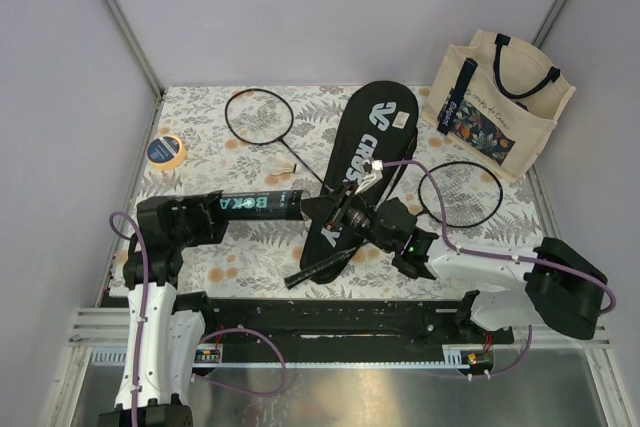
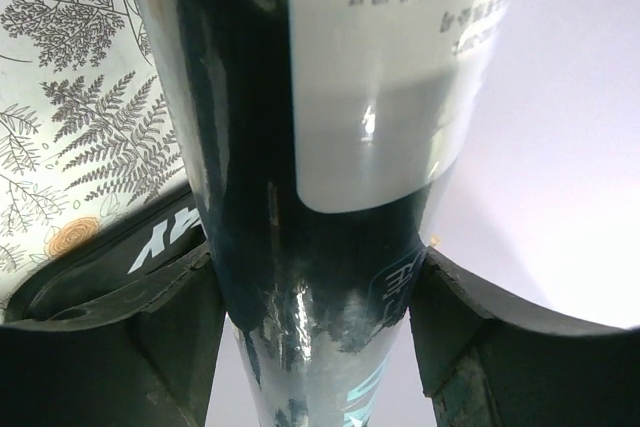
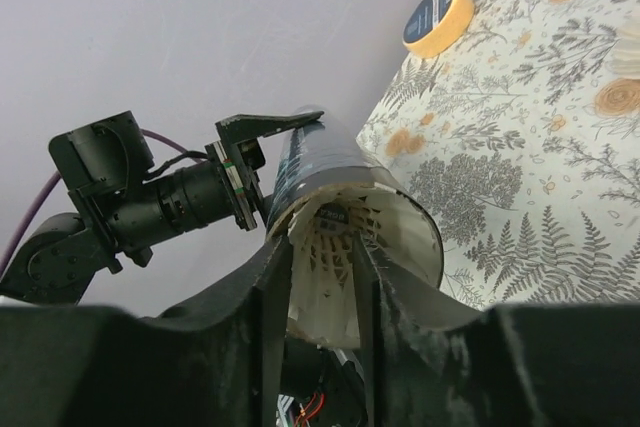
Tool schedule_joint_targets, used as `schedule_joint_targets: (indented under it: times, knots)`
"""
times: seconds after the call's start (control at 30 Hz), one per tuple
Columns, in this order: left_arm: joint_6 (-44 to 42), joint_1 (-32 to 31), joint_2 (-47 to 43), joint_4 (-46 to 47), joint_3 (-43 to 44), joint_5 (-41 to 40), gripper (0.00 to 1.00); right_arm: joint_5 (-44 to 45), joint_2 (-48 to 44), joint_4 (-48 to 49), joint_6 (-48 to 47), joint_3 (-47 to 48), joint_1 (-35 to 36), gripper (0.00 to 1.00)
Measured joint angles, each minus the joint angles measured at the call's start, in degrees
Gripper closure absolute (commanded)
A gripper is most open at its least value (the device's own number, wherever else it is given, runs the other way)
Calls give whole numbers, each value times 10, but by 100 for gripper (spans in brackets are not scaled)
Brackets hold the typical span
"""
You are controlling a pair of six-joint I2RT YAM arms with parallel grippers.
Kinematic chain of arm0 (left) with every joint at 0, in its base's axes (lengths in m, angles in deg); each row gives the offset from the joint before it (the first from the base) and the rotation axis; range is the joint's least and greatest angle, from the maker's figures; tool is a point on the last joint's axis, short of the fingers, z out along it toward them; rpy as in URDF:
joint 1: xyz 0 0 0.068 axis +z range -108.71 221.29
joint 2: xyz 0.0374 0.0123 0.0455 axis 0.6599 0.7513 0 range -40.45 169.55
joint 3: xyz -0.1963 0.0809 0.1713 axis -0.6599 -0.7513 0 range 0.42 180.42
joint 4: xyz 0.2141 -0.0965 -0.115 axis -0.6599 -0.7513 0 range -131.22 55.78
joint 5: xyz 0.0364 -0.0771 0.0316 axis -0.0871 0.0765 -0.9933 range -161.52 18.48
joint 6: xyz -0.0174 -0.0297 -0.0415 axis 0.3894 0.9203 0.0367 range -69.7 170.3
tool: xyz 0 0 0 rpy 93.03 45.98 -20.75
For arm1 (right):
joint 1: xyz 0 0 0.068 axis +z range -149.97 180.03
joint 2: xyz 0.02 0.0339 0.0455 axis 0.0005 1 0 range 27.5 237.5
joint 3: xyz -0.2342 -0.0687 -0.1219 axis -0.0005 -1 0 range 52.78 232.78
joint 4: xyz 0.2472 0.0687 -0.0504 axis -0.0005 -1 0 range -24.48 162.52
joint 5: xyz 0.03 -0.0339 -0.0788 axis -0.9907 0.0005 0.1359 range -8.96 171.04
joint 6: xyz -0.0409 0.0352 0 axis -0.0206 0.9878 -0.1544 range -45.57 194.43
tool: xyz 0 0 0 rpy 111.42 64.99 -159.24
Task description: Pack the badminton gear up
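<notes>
- While the left gripper holds the black tube level above the table, the top view puts the right gripper at its mouth, over the racket bag. A loose shuttlecock and the tape roll lie well clear.
- Left wrist: both fingers clamp the tube. It looks stiff, glossy and likely slippery.
- Right wrist: a second shuttlecock sits in the tube's mouth between narrowly parted fingers. Whether they pinch it cannot be told. Its feathers look light and crushable.
</notes>
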Motion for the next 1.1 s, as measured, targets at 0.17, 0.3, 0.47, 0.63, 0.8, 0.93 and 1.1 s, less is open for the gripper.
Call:
schedule_joint_targets:
  times: [0.17, 0.3, 0.47, 0.63, 0.8, 0.93, 1.1]
  knots:
    - [17, 0, 0, 2, 0, -3, 79, 28, -71, -64, -18, -2, 1, 53]
    - [20, 0, 0, 2, 0, -13, 79, 48, -114, -97, -30, -3, 0, 52]
    - [22, 0, 0, 2, 0, -20, 79, 64, -142, -132, -43, -7, -3, 62]
    - [25, 0, 0, 5, 0, -19, 79, 64, -136, -151, -51, -6, -8, 66]
    - [26, 0, 0, 5, 0, -9, 79, 42, -84, -155, -49, 11, -8, 69]
    - [26, 0, -1, 5, 0, 4, 79, 12, -31, -152, -40, 42, -8, 71]
    - [26, 0, -9, 5, 0, 12, 79, -12, 19, -143, -24, 86, -9, 73]
